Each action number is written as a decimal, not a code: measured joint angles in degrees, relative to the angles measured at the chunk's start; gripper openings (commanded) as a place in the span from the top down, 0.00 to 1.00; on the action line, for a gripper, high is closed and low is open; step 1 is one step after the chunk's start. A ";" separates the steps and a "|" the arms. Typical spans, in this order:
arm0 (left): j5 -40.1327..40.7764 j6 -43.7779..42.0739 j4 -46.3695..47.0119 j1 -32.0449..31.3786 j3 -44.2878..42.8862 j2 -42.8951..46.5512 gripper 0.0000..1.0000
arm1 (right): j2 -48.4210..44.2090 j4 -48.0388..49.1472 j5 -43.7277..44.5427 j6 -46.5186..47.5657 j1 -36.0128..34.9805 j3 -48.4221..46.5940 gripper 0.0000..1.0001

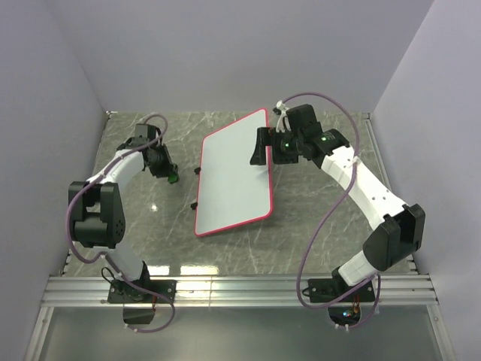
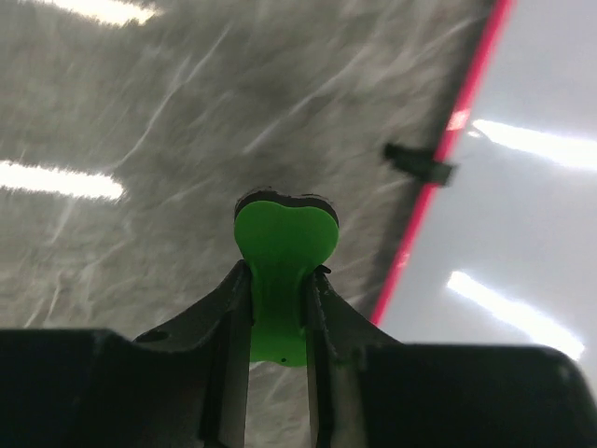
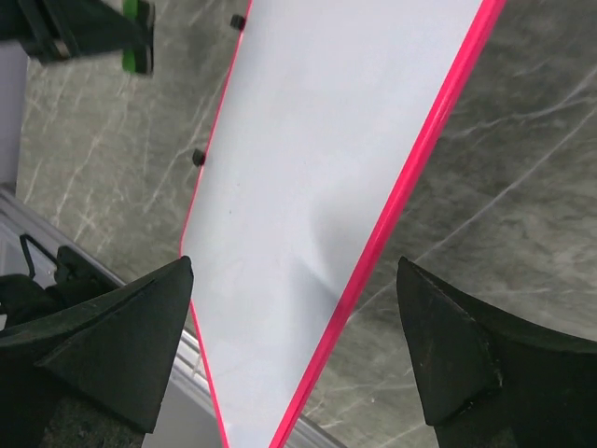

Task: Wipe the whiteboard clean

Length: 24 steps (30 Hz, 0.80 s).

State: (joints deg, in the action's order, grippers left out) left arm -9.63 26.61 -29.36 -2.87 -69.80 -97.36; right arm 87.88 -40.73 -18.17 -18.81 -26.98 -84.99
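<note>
The left pincer is clenched on the green eraser, held beside the whiteboard at its clipped edge, presumably for wiping. The right pincer is spread wide with nothing gripped, poised over the opposite rim, perhaps to steady it. The board is tilted mid-counter; no marks are seen.

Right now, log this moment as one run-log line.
left gripper: shut on green eraser, over table beside whiteboard | right gripper: open, astride whiteboard edge | whiteboard: no marks visible
</note>
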 measured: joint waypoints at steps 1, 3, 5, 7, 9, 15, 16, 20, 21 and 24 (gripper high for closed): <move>1.09 -0.04 0.22 0.00 1.84 0.50 1.00 | -0.13 -0.48 0.44 0.20 0.20 -1.05 0.03; 4.04 0.02 0.09 0.00 5.35 1.25 1.00 | -1.09 -1.22 1.31 0.46 0.55 -1.70 0.01; 7.65 0.24 -0.24 0.00 8.07 1.53 0.91 | -2.86 -2.73 2.10 0.48 0.85 -1.66 0.00; 10.93 0.94 -0.72 0.00 9.60 1.55 0.63 | -5.73 -3.28 2.58 0.48 1.05 -0.68 0.00; 13.20 1.38 -0.98 0.02 10.43 1.60 0.21 | -10.08 -3.50 2.97 0.39 1.16 1.77 0.00; 16.04 3.02 -2.21 0.00 10.73 3.50 0.01 | -22.95 -3.41 3.54 -1.31 1.25 11.65 0.00; 16.24 3.06 -2.84 0.00 10.60 4.07 0.01 | -24.65 -3.39 3.54 -1.57 1.25 13.11 0.00; 16.87 3.23 -6.93 -0.09 8.37 7.26 0.01 | -32.00 -3.39 3.61 -3.13 1.27 19.50 0.00; 16.94 3.28 -8.11 -0.22 7.32 7.98 0.01 | -33.75 -3.45 3.58 -3.61 1.27 20.81 0.00; 16.76 3.74 -11.26 -1.36 3.37 11.13 0.01 | -39.32 -3.41 3.45 -4.96 1.27 24.92 0.00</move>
State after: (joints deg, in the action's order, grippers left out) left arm 7.14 30.35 -40.62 -4.23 -66.43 -86.24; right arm 48.56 -44.14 -14.72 -23.77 -25.71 -60.07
